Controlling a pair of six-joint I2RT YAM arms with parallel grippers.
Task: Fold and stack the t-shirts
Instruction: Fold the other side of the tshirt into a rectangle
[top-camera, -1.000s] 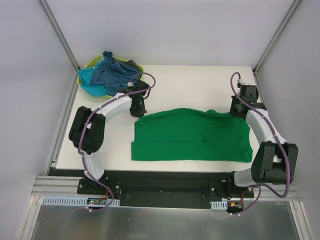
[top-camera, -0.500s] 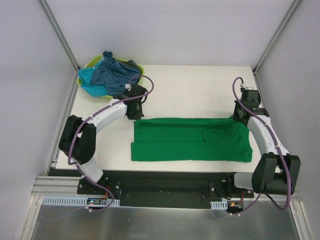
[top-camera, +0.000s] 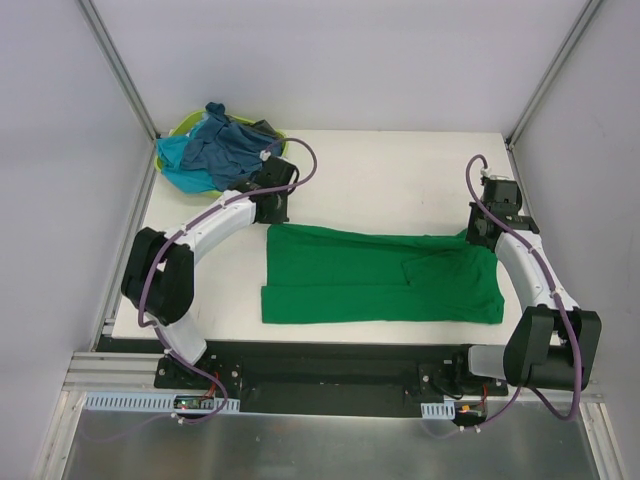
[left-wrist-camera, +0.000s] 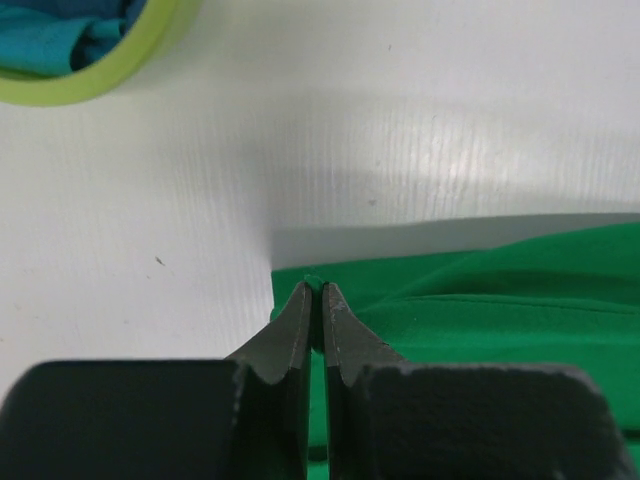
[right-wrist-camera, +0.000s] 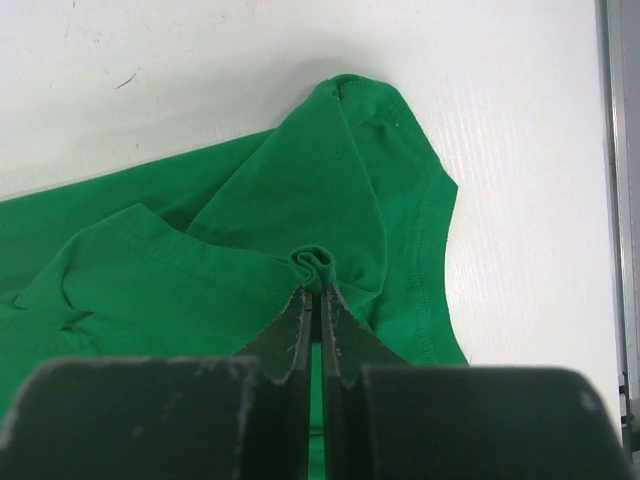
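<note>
A bright green t-shirt (top-camera: 380, 275) lies spread on the white table, partly folded. My left gripper (top-camera: 270, 218) is shut on the shirt's far left corner; in the left wrist view the gripper (left-wrist-camera: 315, 292) pinches a bit of green cloth (left-wrist-camera: 480, 290). My right gripper (top-camera: 482, 232) is shut on the shirt's far right edge; in the right wrist view the gripper (right-wrist-camera: 318, 292) holds a small bunch of green fabric (right-wrist-camera: 318, 262). Dusty blue (top-camera: 228, 140), turquoise (top-camera: 180, 158) and dark grey shirts lie heaped in the basket at the far left.
The lime-green plastic basket (top-camera: 190, 124) stands at the table's far left corner; its rim shows in the left wrist view (left-wrist-camera: 100, 80). Grey walls and metal frame posts (top-camera: 120, 70) enclose the table. The table's right edge (right-wrist-camera: 612, 200) runs close to my right gripper.
The left gripper has lifted the shirt's far left corner higher. The left gripper moved up; the shirt's upper layer stretched flatter.
</note>
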